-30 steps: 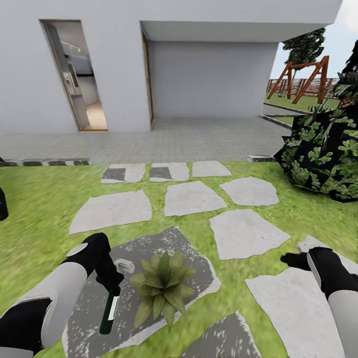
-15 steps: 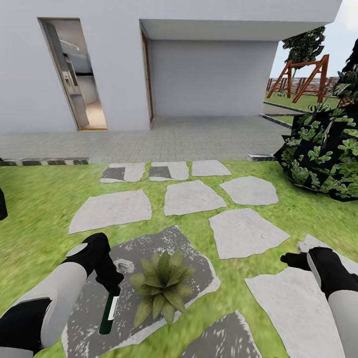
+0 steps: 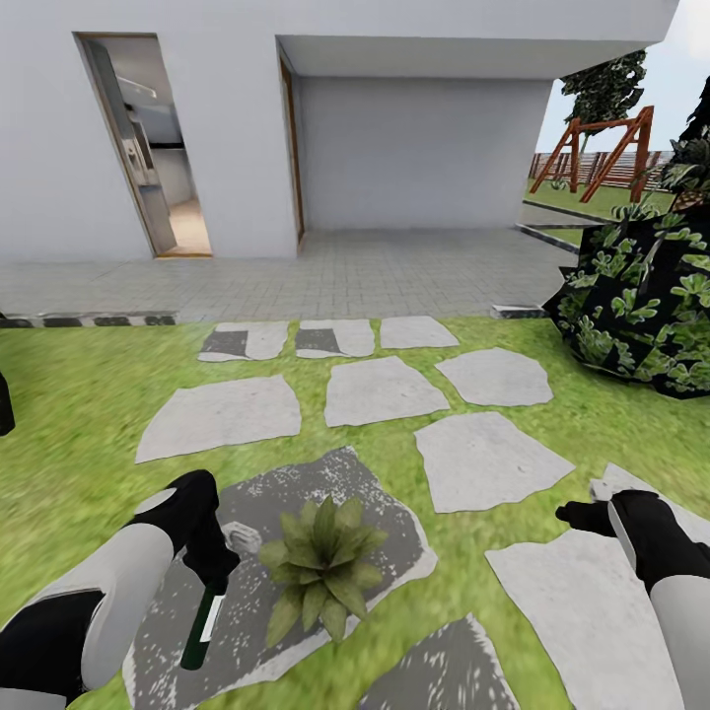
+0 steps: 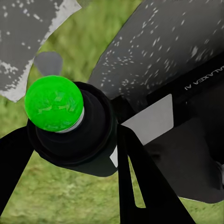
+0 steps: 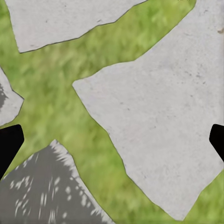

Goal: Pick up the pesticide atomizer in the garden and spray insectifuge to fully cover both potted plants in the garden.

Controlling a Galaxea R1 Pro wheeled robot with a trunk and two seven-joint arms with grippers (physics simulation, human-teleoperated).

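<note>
Already the first step looks done: the left hand (image 3: 211,575) is pinching the pesticide atomizer (image 3: 200,625), which hangs downward from the fingers over a dark mottled stepping stone (image 3: 325,478), just beside the potted plant (image 3: 320,562). In the left wrist view the bottle's green dot (image 4: 54,102) sits on its black cap, with a white label patch (image 4: 154,122) on the body and the dark fingers (image 4: 140,186) clamped at either side.

The right hand (image 3: 582,515) is spread and holds nothing; the right wrist view looks down on lawn and pale stone between its parted fingertips (image 5: 9,142).

What remains, as I judge it, is most of the spraying. Nothing here shows mist or wet leaves, so I cannot tell whether this plant has any cover yet, and the second plant must also be treated.

By count: one atomizer, one potted plant in sight out of the two the task names, two hands. About a dozen stepping stones lie on the grass (image 3: 89,394), two of them mottled dark. Beyond stand a leafy bush (image 3: 641,306), a wooden swing frame (image 3: 602,148) and the white house with one open doorway (image 3: 148,148).
</note>
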